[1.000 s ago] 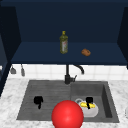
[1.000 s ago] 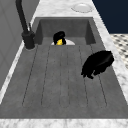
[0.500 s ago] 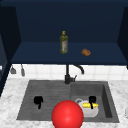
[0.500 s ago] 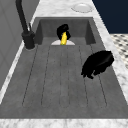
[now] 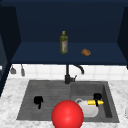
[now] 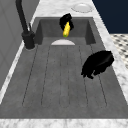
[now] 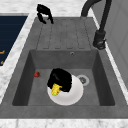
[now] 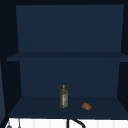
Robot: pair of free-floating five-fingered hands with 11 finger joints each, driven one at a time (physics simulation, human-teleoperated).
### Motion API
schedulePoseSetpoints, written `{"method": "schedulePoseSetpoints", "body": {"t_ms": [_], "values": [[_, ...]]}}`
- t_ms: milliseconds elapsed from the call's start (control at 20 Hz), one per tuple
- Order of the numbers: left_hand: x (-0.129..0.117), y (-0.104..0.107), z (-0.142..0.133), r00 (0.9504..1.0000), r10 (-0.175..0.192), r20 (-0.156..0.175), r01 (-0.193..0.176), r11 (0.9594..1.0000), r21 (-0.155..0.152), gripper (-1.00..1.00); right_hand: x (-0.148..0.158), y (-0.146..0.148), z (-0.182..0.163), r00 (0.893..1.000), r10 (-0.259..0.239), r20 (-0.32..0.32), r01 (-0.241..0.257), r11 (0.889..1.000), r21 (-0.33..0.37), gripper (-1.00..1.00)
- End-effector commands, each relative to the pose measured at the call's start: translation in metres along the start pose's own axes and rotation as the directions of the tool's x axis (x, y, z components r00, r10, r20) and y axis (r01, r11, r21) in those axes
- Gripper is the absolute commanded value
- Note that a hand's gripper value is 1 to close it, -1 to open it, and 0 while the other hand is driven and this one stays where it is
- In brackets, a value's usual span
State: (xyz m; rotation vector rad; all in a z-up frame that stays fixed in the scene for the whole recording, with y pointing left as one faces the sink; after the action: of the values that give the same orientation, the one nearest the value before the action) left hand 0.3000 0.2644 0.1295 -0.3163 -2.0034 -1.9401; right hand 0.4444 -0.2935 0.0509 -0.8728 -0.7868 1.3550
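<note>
My right hand [image 5: 97, 96] is shut on a yellow, elongated item with a greenish tip [image 5: 95, 102]. It holds the item above a white plate [image 5: 88, 111] lying in the sink basin [image 7: 97, 72]. From the right side, the right hand [image 7: 60, 79] hangs over the plate [image 7: 75, 96] with the yellow item [image 7: 56, 90] pointing out of it. My left hand [image 5: 38, 100] hovers over the ribbed drainboard [image 6: 60, 82], fingers relaxed and drooping, holding nothing. The left side view shows that left hand [image 6: 98, 63] near the drainboard's front edge.
A black faucet [image 5: 68, 75] stands behind the sink. A red ball [image 5: 67, 115] sits at the front. A small red thing [image 7: 37, 74] lies in the basin near the front wall. An oil bottle [image 8: 64, 97] and a brown lump [image 8: 86, 106] stand on the shelf.
My right hand has lifted the yellow item a little and shifted it slightly toward the basin's right wall. The left hand has stayed in place.
</note>
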Motion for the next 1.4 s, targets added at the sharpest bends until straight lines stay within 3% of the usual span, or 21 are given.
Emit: {"method": "schedulePoseSetpoints", "body": {"t_ms": [0,950,1350], "values": [[0.0,0.0,0.0,1.0,0.0,0.0,0.0,1.0,0.0,0.0,-0.022,-0.019,0.019,0.999,-0.042,0.023,0.042,0.999,-0.002,1.0],[0.0,0.0,0.0,1.0,0.0,0.0,0.0,1.0,0.0,0.0,-0.117,-0.072,0.146,0.995,-0.085,0.043,0.085,0.996,-0.004,1.0],[0.0,0.0,0.0,1.0,0.0,0.0,0.0,1.0,0.0,0.0,-0.16,-0.093,0.172,0.992,-0.108,0.061,0.107,0.994,0.014,1.0]]}}
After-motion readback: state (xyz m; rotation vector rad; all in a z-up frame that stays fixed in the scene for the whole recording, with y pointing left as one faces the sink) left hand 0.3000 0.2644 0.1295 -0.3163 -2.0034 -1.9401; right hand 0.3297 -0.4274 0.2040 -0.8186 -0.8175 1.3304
